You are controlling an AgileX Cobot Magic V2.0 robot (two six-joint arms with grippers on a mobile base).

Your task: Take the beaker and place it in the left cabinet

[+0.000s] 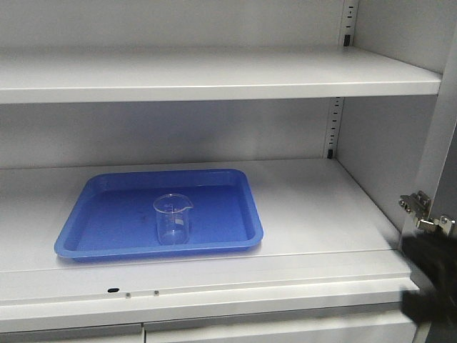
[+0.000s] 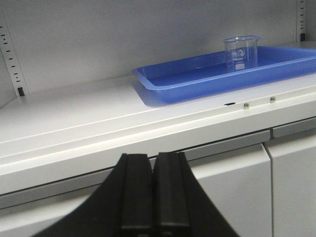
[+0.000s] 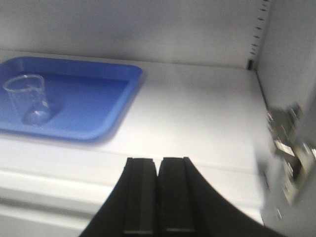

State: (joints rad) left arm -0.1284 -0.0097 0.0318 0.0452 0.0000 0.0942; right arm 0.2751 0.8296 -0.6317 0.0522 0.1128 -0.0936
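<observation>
An open pale grey-white left cabinet (image 1: 214,78) fills the front view, with one flat shelf high up and a wider lower shelf (image 1: 314,207) beneath it. Rows of peg holes run up the inner walls near the back corners. A silver door hinge (image 1: 425,211) sits at the right front edge of the lower shelf.

A blue tray (image 1: 86,229) lies flat on the lower shelf, left of the shelf's middle and near its front edge. The shelf to the right of the tray is bare, up to the right wall.

The beaker (image 1: 172,219) — small, clear glass, with a pouring spout and faint white marks — stands upright inside the tray, near the middle of the tray's front rim. Nothing touches it.

The left hand (image 2: 153,190) is at the bottom of its own wrist view, below the shelf's front edge, its two dark fingers pressed together and holding nothing. From there the beaker stands well apart, up and to the right, on the tray.

The right hand (image 3: 158,195) is likewise closed and empty — fingers touching — low in front of the shelf's front edge, towards the right side. In its view the beaker lies well apart to the upper left, and the hinge shows blurred at the right. In the front view a dark blurred shape, part of the right arm, shows at the bottom right corner.
</observation>
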